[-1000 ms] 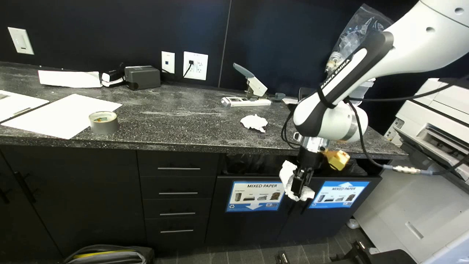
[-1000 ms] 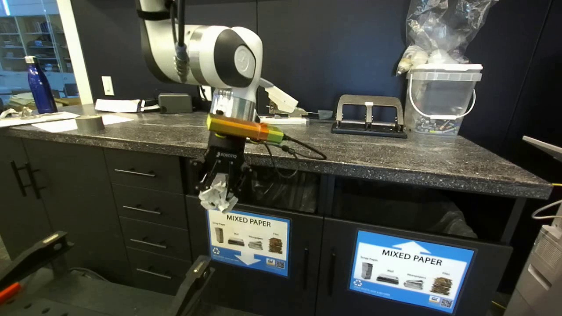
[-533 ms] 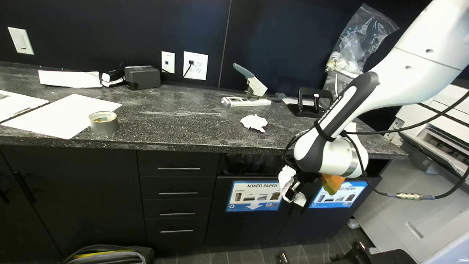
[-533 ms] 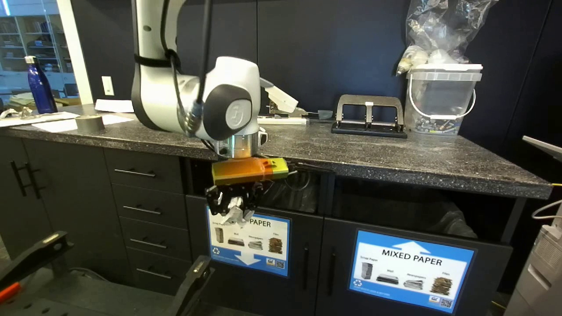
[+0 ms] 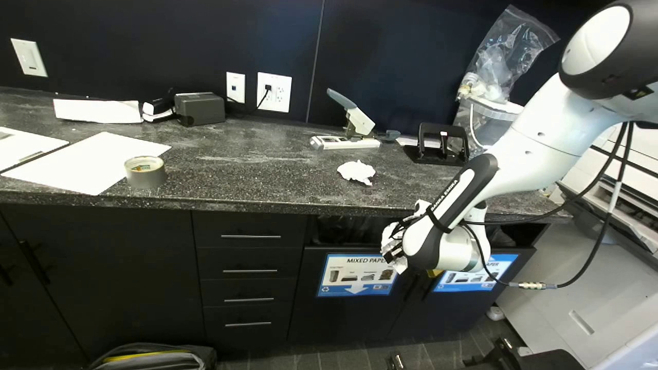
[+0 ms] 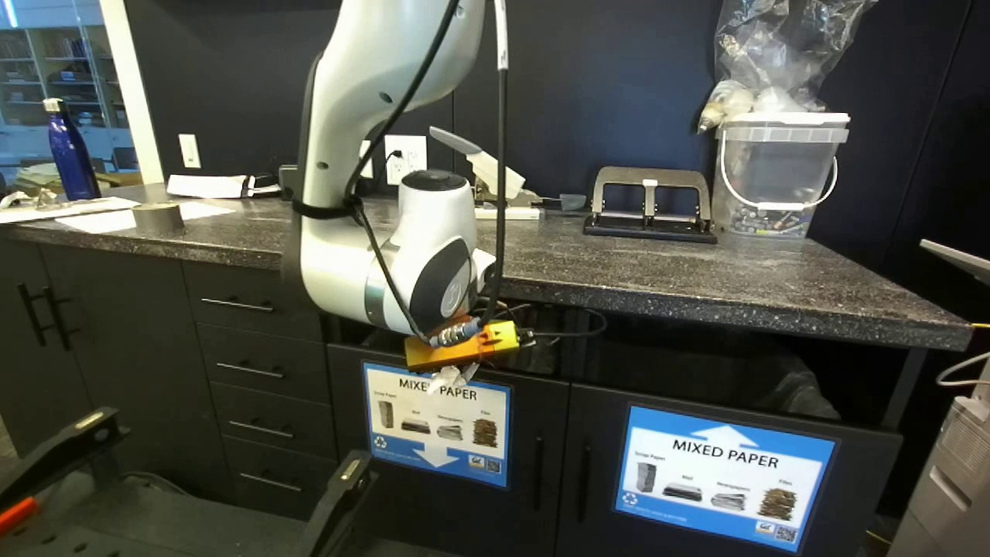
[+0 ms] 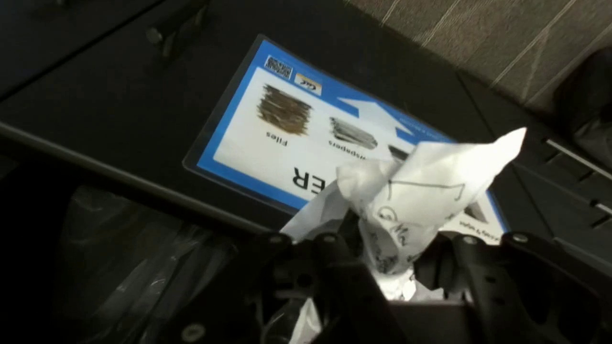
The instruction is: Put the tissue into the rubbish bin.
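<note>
My gripper (image 7: pixel 389 253) is shut on the tissue (image 7: pixel 430 181), a crumpled white paper with handwriting. It fans out past the fingertips in front of an upside-down paper sign. In the exterior views only parts of the tissue (image 5: pixel 388 239) (image 6: pixel 452 377) show around the tilted wrist, before a cabinet panel's upper edge. Dark twin compartments have slots above panels with blue-and-white signs. The gripper is at the slot (image 5: pixel 349 230) over the whiter sign (image 6: pixel 441 425). Its neighbour carries the bluer sign (image 6: pixel 725 478) but both read MIXED PAPER, so I cannot tell for sure which is the rubbish bin.
Above the slots juts the counter edge (image 6: pixel 696 302). On the counter lie another crumpled white piece (image 5: pixel 357 171), a stapler (image 5: pixel 354 128), a hole punch (image 6: pixel 650 205), a tape roll (image 5: pixel 145 172) and a clear bucket (image 6: pixel 781 178). A plastic liner (image 7: pixel 143 272) shows inside the slot.
The arm has come down and the wrist has tilted, turning the gripper toward the cabinet. In the exterior views it has shifted sideways along the panel. The tissue has stayed in its grip.
</note>
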Motion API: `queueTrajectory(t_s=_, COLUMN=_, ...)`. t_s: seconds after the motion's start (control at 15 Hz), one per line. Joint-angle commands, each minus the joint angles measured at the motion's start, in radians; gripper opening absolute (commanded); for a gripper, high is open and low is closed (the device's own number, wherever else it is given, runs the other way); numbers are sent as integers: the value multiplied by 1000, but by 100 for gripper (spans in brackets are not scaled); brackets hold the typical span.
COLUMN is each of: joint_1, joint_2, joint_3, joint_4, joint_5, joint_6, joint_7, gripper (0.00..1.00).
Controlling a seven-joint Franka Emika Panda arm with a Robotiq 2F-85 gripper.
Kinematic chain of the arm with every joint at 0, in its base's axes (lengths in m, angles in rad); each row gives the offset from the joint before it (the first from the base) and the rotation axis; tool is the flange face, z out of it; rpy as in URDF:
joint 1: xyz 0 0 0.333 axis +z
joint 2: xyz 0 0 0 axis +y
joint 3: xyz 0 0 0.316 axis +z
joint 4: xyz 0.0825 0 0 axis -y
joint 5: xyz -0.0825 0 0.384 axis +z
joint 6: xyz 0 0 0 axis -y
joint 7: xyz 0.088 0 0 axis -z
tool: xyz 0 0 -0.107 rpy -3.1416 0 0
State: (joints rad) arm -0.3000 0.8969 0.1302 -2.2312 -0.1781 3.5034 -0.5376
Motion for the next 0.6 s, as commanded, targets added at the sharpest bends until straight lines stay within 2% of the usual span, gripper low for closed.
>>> queueTrajectory(t_s=0.0, joint_1=-21, joint_2=84, joint_3=3, joint_4=59, joint_5=-88, joint_6=156, joint_7=174, gripper=16)
queueTrajectory(t_s=0.27, joint_1=49, joint_2=126, joint_3=-44, joint_4=57, joint_5=-82, joint_6=386, joint_7=289, gripper=14)
queueTrajectory(t_s=0.4, joint_1=78, joint_2=146, joint_3=-61, joint_4=75, joint_5=-83, joint_6=441, joint_7=320, gripper=14)
queueTrajectory(t_s=0.53, joint_1=102, joint_2=170, joint_3=-71, joint_4=107, joint_5=-84, joint_6=450, joint_7=349, gripper=14)
